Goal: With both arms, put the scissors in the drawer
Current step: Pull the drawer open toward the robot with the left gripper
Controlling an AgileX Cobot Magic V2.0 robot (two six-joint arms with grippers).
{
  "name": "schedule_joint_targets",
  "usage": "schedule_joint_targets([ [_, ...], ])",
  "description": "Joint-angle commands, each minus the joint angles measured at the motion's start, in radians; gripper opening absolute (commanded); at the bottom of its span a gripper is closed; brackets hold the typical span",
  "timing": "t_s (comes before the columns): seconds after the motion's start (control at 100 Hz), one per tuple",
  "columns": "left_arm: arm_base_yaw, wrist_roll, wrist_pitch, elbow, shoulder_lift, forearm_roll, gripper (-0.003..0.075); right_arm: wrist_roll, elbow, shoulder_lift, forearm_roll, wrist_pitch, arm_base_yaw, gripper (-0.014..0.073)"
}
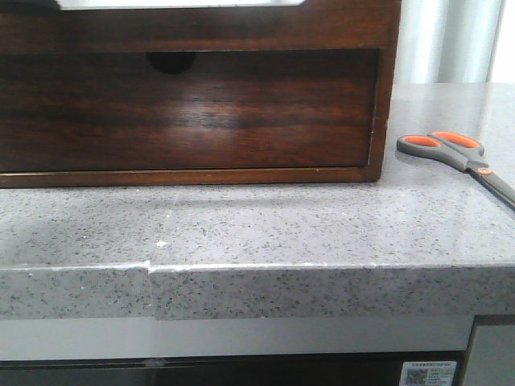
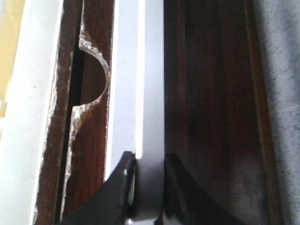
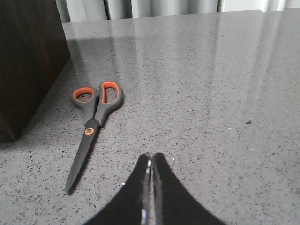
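Observation:
The scissors [image 1: 467, 157] lie flat on the grey stone counter to the right of the wooden box, finger loops towards the box, blades pointing to the front right. They also show in the right wrist view [image 3: 93, 123]. My right gripper [image 3: 150, 159] is shut and empty, over the counter near the blade tips and to their right. The drawer [image 1: 189, 112] is closed in the box, its notch [image 1: 170, 63] at the top edge. My left gripper [image 2: 149, 161] is over the box; its jaws stand on either side of a pale grey strip [image 2: 140, 93]. Only a dark, blurred bit of my left gripper shows in the front view, at the top left edge.
The wooden box frame [image 1: 388, 96] stands at the back left of the counter [image 1: 322, 225]. The counter's front edge [image 1: 322, 285] has a seam left of centre. Counter stretches behind and to the right of the scissors [image 3: 211, 70].

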Motion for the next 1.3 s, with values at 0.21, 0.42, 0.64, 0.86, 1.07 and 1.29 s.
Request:
schedule_joint_targets([
  [0.21, -0.01, -0.051, -0.166, 0.1, -0.169, -0.042, -0.0022, -0.001, -0.039, 0.019, 0.002, -0.072, 0.001, -0.0048],
  [0.42, -0.01, -0.051, -0.187, 0.16, -0.268, -0.042, -0.0022, -0.001, -0.039, 0.019, 0.002, -0.072, 0.001, -0.0048],
  [0.64, -0.01, -0.051, -0.215, 0.185, -0.296, -0.042, -0.0022, -0.001, -0.039, 0.019, 0.002, -0.072, 0.001, -0.0048],
  [0.86, -0.01, -0.051, -0.217, 0.185, -0.295, -0.042, -0.0021, -0.001, -0.039, 0.019, 0.002, -0.07, 0.001, -0.0048],
  [1.07, -0.01, -0.051, -0.226, 0.185, -0.295, -0.046, -0.002, -0.001, -0.039, 0.019, 0.002, -0.07, 0.001, -0.0048],
  [1.29, -0.01, -0.051, -0.228, 0.185, -0.295, -0.047, -0.002, -0.001, -0.039, 0.019, 0.002, -0.07, 0.001, -0.0048],
])
